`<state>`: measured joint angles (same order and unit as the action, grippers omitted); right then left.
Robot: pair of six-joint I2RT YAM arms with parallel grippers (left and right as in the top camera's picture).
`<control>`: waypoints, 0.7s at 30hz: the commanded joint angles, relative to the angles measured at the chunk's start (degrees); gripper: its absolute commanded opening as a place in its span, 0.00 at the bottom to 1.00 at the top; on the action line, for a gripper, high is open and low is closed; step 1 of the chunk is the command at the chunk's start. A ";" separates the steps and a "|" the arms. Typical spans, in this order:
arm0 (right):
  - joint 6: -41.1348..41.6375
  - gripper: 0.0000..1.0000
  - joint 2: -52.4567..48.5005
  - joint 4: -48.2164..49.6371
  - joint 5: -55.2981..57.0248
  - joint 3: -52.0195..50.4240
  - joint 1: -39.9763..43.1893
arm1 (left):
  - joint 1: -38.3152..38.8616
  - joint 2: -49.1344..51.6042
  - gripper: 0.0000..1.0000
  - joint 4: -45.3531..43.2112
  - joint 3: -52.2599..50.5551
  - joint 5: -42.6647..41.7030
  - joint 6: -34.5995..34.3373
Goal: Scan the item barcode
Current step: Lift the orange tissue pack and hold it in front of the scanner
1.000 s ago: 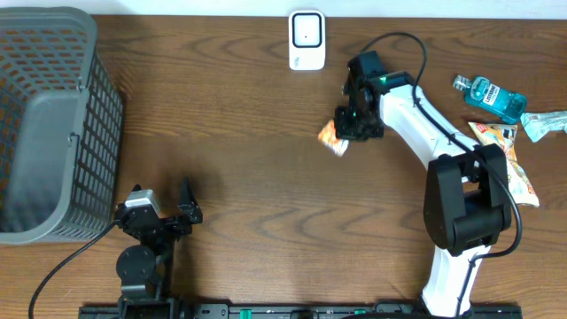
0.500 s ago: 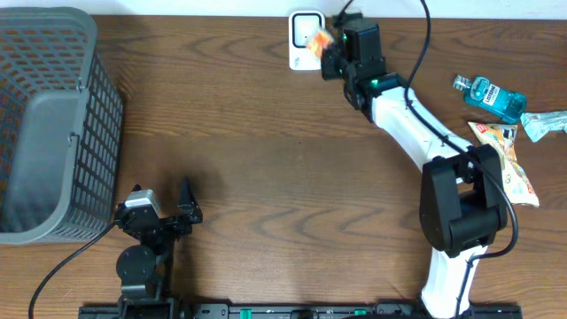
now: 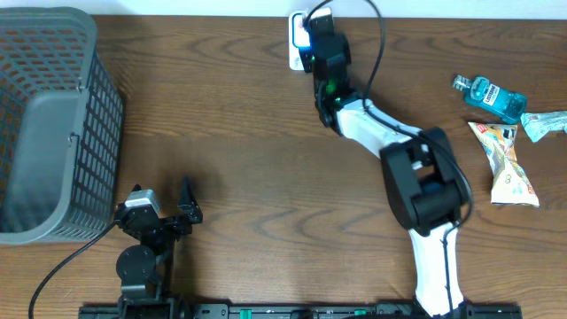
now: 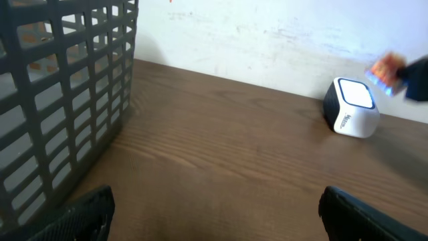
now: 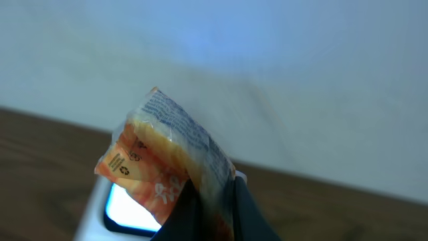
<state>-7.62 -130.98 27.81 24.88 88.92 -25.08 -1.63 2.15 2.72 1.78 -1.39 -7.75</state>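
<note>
My right gripper [image 5: 212, 201] is shut on an orange and white snack packet [image 5: 160, 150], which stands up out of the fingers with its printed side showing. It is held just in front of the white scanner [image 5: 124, 207], whose screen glows. From overhead, the right gripper [image 3: 315, 35] sits over the scanner [image 3: 296, 44] at the table's far edge and hides the packet. The left wrist view shows the scanner [image 4: 351, 107] with the blurred packet [image 4: 386, 67] just above and right of it. My left gripper [image 4: 216, 214] rests open and empty near the front left [image 3: 186, 211].
A grey mesh basket [image 3: 53, 124] fills the far left, close to the left arm [image 4: 60, 100]. At the right edge lie a blue bottle [image 3: 492, 96], a crinkled wrapper [image 3: 545, 122] and an orange snack bag [image 3: 507, 164].
The right gripper has carried the packet from the middle of the table back and left to the scanner. The left arm has not moved.
</note>
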 commanded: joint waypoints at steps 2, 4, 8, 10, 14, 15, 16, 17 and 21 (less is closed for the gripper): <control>-1.25 0.01 -3.61 1.51 6.14 2.12 0.22 | -0.13 -0.04 0.98 1.22 -1.55 0.33 -0.50; -1.20 0.01 -4.17 1.53 6.08 2.99 0.22 | -0.13 -0.04 0.98 1.22 -1.55 0.33 -0.50; -0.79 0.01 -4.17 1.57 6.08 3.34 -0.02 | -0.13 -0.04 0.98 1.22 -1.55 0.33 -0.50; 0.04 0.01 -4.15 1.60 6.08 3.39 -0.13 | -0.13 -0.04 0.98 1.22 -1.55 0.33 -0.50; 1.38 0.01 -4.11 1.51 6.21 4.70 -0.72 | -0.13 -0.04 0.98 1.22 -1.55 0.33 -0.50; 1.38 0.01 -3.93 1.27 6.91 5.18 -0.92 | -0.13 -0.04 0.98 1.22 -1.55 0.33 -0.50; 1.38 0.01 -3.63 0.81 8.24 5.66 -1.16 | -0.13 -0.04 0.98 1.22 -1.55 0.33 -0.50; 1.36 0.01 -3.15 0.22 10.43 6.12 -1.38 | -0.13 -0.04 0.98 1.22 -1.55 0.33 -0.50; 0.15 0.01 0.92 -3.56 24.17 6.64 -1.75 | -0.13 -0.04 0.98 1.22 -1.55 0.33 -0.50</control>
<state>-7.55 -134.72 25.56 37.08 93.93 -26.11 -1.63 2.15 2.72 1.78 -1.39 -7.77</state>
